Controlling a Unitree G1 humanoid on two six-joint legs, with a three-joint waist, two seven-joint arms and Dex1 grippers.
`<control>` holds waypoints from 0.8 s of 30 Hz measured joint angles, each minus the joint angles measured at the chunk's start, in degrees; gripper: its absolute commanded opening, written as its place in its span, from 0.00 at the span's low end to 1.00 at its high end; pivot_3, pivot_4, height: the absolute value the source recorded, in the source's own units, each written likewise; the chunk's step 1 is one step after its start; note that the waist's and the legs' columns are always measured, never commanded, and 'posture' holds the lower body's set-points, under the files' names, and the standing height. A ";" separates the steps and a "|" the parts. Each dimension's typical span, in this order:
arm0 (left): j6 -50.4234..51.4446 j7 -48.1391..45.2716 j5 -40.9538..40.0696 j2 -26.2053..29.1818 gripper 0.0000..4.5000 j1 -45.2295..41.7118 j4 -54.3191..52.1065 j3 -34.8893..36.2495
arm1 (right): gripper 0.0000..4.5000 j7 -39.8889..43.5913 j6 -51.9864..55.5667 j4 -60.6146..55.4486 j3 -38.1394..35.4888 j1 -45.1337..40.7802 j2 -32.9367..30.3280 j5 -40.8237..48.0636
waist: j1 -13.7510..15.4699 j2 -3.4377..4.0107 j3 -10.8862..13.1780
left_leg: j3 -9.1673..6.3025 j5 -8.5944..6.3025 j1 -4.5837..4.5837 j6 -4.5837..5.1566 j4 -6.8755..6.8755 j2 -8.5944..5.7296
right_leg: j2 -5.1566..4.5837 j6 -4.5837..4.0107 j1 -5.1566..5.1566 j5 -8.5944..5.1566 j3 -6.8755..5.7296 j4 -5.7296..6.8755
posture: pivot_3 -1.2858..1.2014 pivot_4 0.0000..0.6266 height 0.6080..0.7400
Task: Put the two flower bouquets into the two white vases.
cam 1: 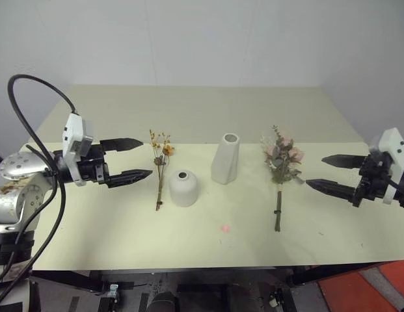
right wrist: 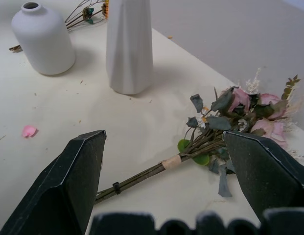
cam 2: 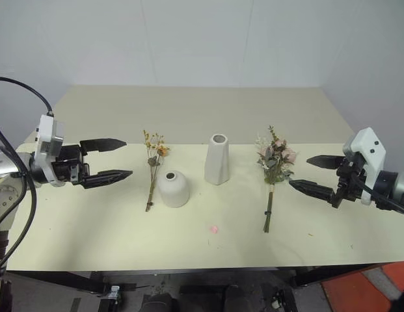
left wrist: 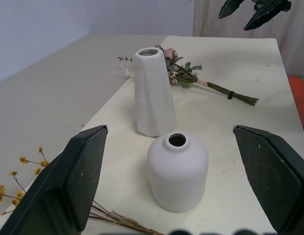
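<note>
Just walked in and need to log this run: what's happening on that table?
A two-armed robot is set to put two bouquets into two white vases, and nothing is picked up yet. The rose bouquet and the yellow dried spray both lie flat on the table. The tall vase and the squat vase stand empty between them. The left gripper and right gripper hover at the sides, jaws open.
</note>
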 measured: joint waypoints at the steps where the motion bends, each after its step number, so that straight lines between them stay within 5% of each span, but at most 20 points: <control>1: 0.00 -0.09 0.00 -0.02 1.00 -0.15 0.09 -0.09 | 1.00 0.00 0.05 -0.12 0.00 0.06 0.00 0.15 | 0.01 0.00 0.00 | 0.00 0.00 0.00 0.00 0.00 0.00 | 0.00 0.00 0.00 0.00 0.00 0.00 | 0.52 0.24 1.00; 10: 0.31 -1.73 -0.37 0.60 1.00 -0.42 0.08 0.02 | 1.00 -0.41 2.81 -2.33 -0.44 3.26 0.01 2.10 | -0.02 0.00 0.00 | 0.00 0.00 0.00 0.00 0.00 0.00 | 0.00 0.00 0.00 0.00 0.00 0.01 | 0.52 0.24 1.00; 14: 0.42 -2.25 -1.45 0.62 1.00 0.82 -1.00 0.20 | 1.00 -5.08 12.83 -3.87 -0.14 2.21 -0.27 5.36 | -0.13 0.00 0.00 | 0.00 0.00 0.00 0.00 0.01 0.00 | 0.00 0.00 -0.01 0.00 0.01 0.03 | 0.52 0.24 1.00; 19: 0.32 -2.15 -1.51 0.52 1.00 0.95 -1.44 0.19 | 1.00 -14.47 34.33 -4.21 7.32 -9.87 -2.43 7.91 | -0.33 0.01 0.00 | 0.00 0.00 0.02 0.00 0.00 0.02 | 0.03 -0.01 -0.01 0.00 0.03 0.02 | 0.52 0.24 1.00; 24: 0.29 -1.95 -1.50 -0.35 1.00 0.60 -1.55 -0.20 | 1.00 -24.61 52.66 5.33 16.42 -27.83 5.85 6.76 | -0.42 0.00 0.00 | -0.01 0.00 -0.05 0.00 -0.01 0.01 | 0.03 -0.03 -0.07 0.01 0.02 0.00 | 0.52 0.24 1.00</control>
